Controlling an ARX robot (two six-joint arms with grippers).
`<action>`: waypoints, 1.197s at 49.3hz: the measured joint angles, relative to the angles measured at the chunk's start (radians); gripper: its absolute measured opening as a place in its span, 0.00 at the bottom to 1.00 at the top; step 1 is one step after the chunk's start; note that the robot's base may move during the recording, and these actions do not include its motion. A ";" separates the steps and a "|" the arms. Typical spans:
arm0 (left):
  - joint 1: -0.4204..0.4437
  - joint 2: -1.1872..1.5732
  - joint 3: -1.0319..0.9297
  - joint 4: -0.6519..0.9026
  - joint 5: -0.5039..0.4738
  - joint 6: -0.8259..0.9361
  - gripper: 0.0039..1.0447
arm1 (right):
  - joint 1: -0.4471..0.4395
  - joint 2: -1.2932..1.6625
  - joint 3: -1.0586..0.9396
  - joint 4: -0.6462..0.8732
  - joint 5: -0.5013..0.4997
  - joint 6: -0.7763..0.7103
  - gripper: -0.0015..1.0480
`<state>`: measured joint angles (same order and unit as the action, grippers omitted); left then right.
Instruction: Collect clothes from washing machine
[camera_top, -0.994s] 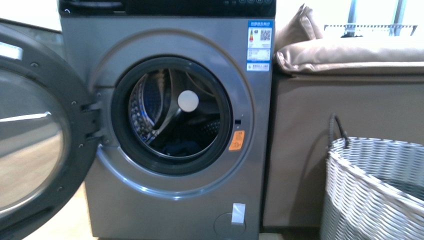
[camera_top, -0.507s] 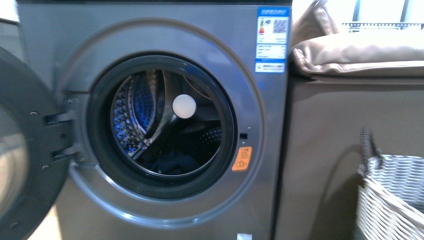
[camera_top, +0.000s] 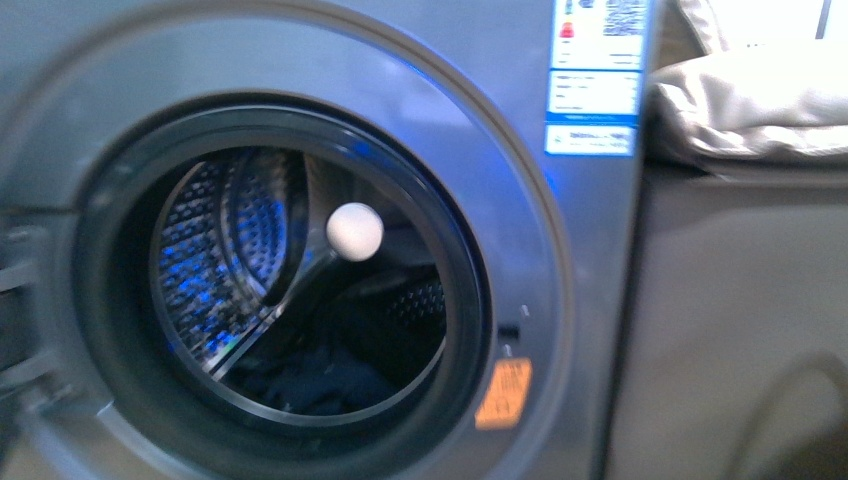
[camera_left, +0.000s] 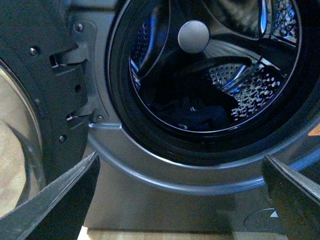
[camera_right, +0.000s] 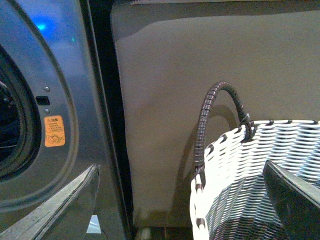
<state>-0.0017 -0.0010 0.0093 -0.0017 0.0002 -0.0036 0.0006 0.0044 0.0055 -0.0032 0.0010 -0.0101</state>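
Washer w/ illegible blue-white label, orange sticker

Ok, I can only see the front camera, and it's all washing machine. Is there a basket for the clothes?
Observer: Yes. The right wrist view shows a white woven basket standing in front of the brown sofa side.
Operator: Is the left gripper open?
Observer: Yes, the left gripper is open, facing the washing machine.
Operator: And the right gripper?
Observer: The right gripper is open too, holding nothing.
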 joint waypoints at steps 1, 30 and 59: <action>0.000 0.003 0.000 0.000 0.000 0.000 0.94 | 0.000 0.000 0.000 0.000 -0.001 0.000 0.93; 0.100 0.173 0.010 0.082 0.414 -0.089 0.94 | 0.000 0.000 0.000 0.000 -0.003 0.000 0.93; -0.146 1.302 0.337 0.790 0.226 0.001 0.94 | 0.000 0.000 0.000 0.000 -0.001 0.000 0.93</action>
<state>-0.1482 1.3010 0.3462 0.7879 0.2264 -0.0025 0.0006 0.0044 0.0055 -0.0032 -0.0002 -0.0101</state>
